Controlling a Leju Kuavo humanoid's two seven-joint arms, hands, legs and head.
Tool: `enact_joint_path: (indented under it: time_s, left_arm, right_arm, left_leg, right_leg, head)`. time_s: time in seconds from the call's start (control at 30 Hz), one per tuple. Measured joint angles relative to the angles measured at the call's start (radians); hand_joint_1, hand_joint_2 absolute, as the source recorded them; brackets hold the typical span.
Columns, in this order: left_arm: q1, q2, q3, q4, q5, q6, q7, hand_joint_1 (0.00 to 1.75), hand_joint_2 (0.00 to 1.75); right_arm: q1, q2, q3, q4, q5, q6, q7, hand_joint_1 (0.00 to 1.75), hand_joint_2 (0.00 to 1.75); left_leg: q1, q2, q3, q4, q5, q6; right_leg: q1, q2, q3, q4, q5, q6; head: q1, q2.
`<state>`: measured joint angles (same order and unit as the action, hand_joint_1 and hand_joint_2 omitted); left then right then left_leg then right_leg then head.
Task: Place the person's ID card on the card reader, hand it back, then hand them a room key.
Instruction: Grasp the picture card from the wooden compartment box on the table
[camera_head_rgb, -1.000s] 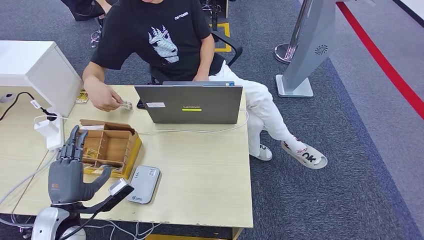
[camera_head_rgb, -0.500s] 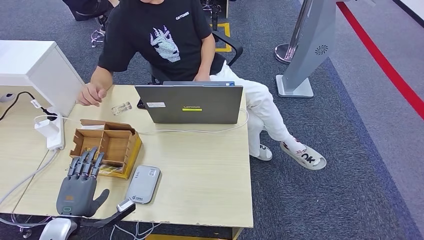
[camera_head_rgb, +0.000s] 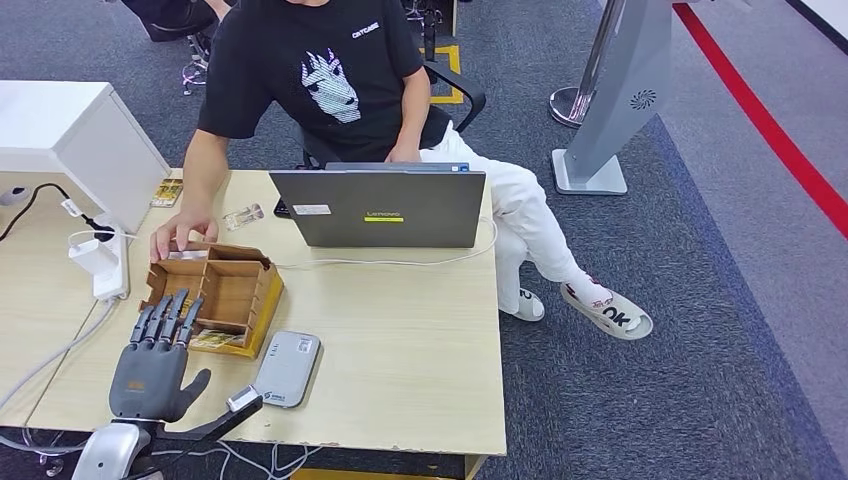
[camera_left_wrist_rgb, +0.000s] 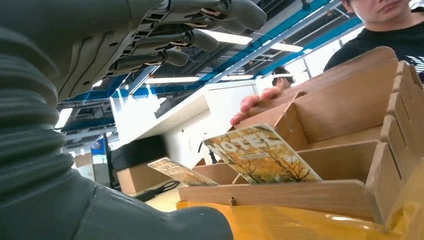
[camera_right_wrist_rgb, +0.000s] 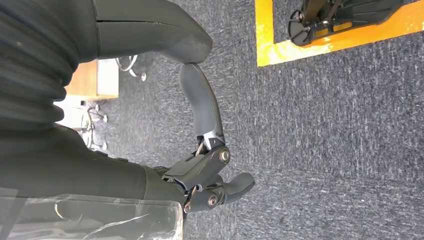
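left hand (camera_head_rgb: 152, 368): flat above the surface (camera_head_rgb: 400, 340), just short of the wooden organiser (camera_head_rgb: 215, 290); fingers (camera_head_rgb: 165, 318) straight and slightly apart, holding nothing.
right hand (camera_right_wrist_rgb: 200, 150): hangs over the carpet; fingers partly curled, nothing in them as far as can be told.
step in hand: judged to be the reach for a room key, since the left hand points at the organiser's near slots.
room key cards: two seen in the left wrist view, a printed one (camera_left_wrist_rgb: 260, 155) leaning up in a near compartment and a second (camera_left_wrist_rgb: 180, 171) beyond it.
id card: a small clear-sleeved card (camera_head_rgb: 243, 216) lies by the laptop (camera_head_rgb: 380, 208); whether it is the id cannot be told.
card reader (camera_head_rgb: 285, 368): one, grey, flat on the surface just right of the left hand.
person's hand (camera_head_rgb: 178, 236): one, resting on the organiser's far rim.
doing it well: come in low over the near wall, pinch one card by its raised edge, lift straight, stay off the person's hand.
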<state>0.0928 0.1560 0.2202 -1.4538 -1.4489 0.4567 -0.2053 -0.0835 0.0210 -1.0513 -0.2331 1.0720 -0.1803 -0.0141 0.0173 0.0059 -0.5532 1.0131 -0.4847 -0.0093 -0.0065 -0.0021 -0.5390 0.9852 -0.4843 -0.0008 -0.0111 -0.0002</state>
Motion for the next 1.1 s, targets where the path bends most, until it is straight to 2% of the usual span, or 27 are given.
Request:
enact_joint_path:
  time_s: [0.3, 0.33, 0.43, 0.47, 0.53, 1.1]
  left_arm:
    - [-0.035, 0.005, 0.01, 0.064, 0.003, 0.012, -0.008, 0.02, 1.75]
    - [-0.039, 0.005, 0.01, 0.07, 0.002, 0.015, -0.01, 0.26, 1.75]
    - [-0.051, 0.005, 0.01, 0.083, -0.002, 0.021, -0.014, 1.5, 1.75]
    - [-0.055, 0.005, 0.01, 0.087, -0.004, 0.022, -0.015, 1.7, 1.75]
    - [-0.062, 0.005, 0.01, 0.096, -0.006, 0.025, -0.018, 1.75, 1.75]
    - [-0.096, 0.004, 0.01, 0.147, -0.02, 0.06, -0.025, 1.75, 1.75]
  right_arm:
    - [-0.001, 0.0, 0.0, 0.0, 0.009, 0.002, 0.0, 0.0, 1.75]
    - [-0.001, 0.0, 0.0, 0.0, 0.01, 0.002, -0.001, 0.0, 1.75]
    - [-0.001, 0.0, 0.0, 0.0, 0.015, 0.003, -0.001, 0.0, 1.75]
    - [-0.001, 0.0, 0.0, 0.0, 0.017, 0.003, -0.001, 0.0, 1.75]
    - [-0.002, 0.0, 0.0, 0.0, 0.018, 0.003, -0.002, 0.0, 1.75]
    - [-0.002, 0.0, 0.0, 0.0, 0.027, 0.004, -0.005, 0.0, 1.75]
  left_leg:
    - [0.0, 0.0, 0.0, 0.0, 0.0, 0.0]
    - [0.0, 0.0, 0.0, 0.0, 0.0, 0.0]
    - [0.0, 0.0, 0.0, 0.0, 0.0, 0.0]
    - [0.0, 0.0, 0.0, 0.0, 0.0, 0.0]
    - [0.0, 0.0, 0.0, 0.0, 0.0, 0.0]
    - [0.0, 0.0, 0.0, 0.0, 0.0, 0.0]
  right_leg:
    - [0.0, 0.0, 0.0, 0.0, 0.0, 0.0]
    - [0.0, 0.0, 0.0, 0.0, 0.0, 0.0]
    - [0.0, 0.0, 0.0, 0.0, 0.0, 0.0]
    - [0.0, 0.0, 0.0, 0.0, 0.0, 0.0]
    - [0.0, 0.0, 0.0, 0.0, 0.0, 0.0]
    - [0.0, 0.0, 0.0, 0.0, 0.0, 0.0]
  head:
    - [0.0, 0.0]
    - [0.0, 0.0]
    - [0.0, 0.0]
    - [0.0, 0.0]
    - [0.0, 0.0]
    - [0.0, 0.0]
